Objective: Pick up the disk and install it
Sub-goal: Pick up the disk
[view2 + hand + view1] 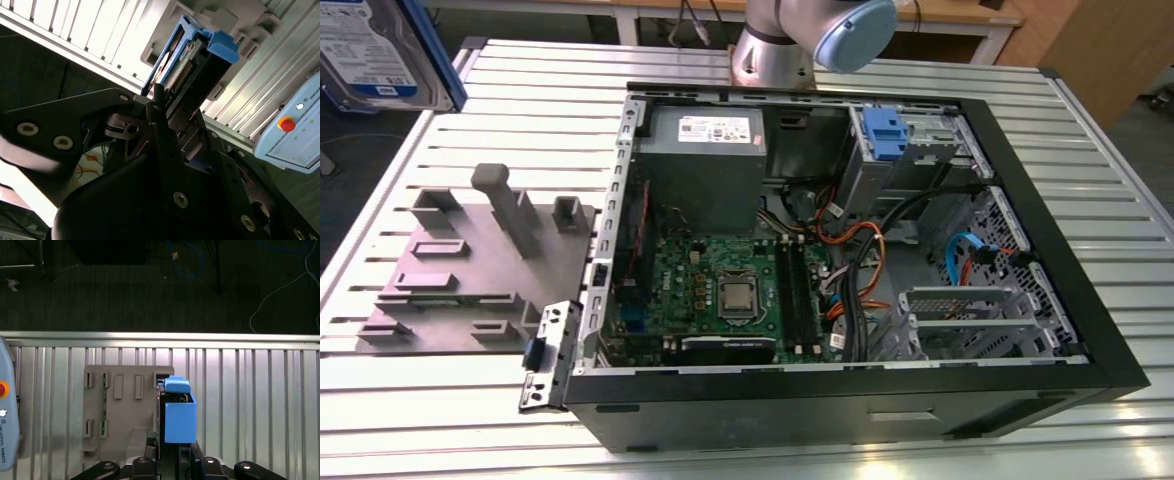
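The disk, a silver drive with a white-and-blue label in a blue carrier frame, hangs high at the exterior view's far left, above the table edge. In the second wrist view my gripper is shut on the disk, and a dark finger presses its side. The first wrist view looks down along the disk's blue carrier, held in the gripper over the grey fixture plate. The open computer case lies toward the exterior view's right.
A grey fixture with upright posts lies on the slatted metal table. Inside the case are a power-supply box, a motherboard, cables and a drive bay with a blue latch. A teach pendant lies beside the fixture.
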{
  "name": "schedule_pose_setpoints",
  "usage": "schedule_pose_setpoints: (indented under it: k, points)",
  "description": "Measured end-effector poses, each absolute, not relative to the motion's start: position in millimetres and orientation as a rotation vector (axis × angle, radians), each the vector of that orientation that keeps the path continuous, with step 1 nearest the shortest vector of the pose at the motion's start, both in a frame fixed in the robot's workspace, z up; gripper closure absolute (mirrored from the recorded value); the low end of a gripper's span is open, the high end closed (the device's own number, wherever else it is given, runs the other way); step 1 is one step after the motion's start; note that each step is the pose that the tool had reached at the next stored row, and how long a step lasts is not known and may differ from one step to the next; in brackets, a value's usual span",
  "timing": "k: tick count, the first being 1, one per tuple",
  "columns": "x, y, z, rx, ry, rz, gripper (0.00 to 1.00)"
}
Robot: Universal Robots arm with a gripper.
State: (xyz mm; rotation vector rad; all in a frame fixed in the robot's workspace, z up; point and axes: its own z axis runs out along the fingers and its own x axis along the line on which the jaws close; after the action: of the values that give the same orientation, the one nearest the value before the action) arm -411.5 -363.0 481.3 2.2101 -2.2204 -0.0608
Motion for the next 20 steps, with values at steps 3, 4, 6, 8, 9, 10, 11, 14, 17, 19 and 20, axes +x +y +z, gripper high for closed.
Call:
schedule_pose_setpoints:
  k: [3,4,6,8,9,10,11,14,17,19,20]
  points:
    - [-411.5,-362.9,485.3,2.21,-2.22,-0.061,0.65]
    - [-411.5,-362.9,486.7,2.21,-2.22,-0.061,0.65]
    - [-411.5,-362.9,489.0,2.21,-2.22,-0.061,0.65]
    - [-411.5,-362.9,490.5,2.21,-2.22,-0.061,0.65]
    - [-411.5,-362.9,490.9,2.21,-2.22,-0.061,0.65]
    - [-411.5,-363.0,491.2,2.21,-2.22,-0.061,0.65]
    - [-411.5,-362.9,491.7,2.21,-2.22,-0.061,0.65]
    - [-411.5,-362.9,493.7,2.21,-2.22,-0.061,0.65]
    - [-411.5,-362.9,496.6,2.21,-2.22,-0.061,0.65]
    - [-411.5,-362.9,498.7,2.21,-2.22,-0.061,0.65]
    - [-411.5,-362.9,499.8,2.21,-2.22,-0.061,0.65]
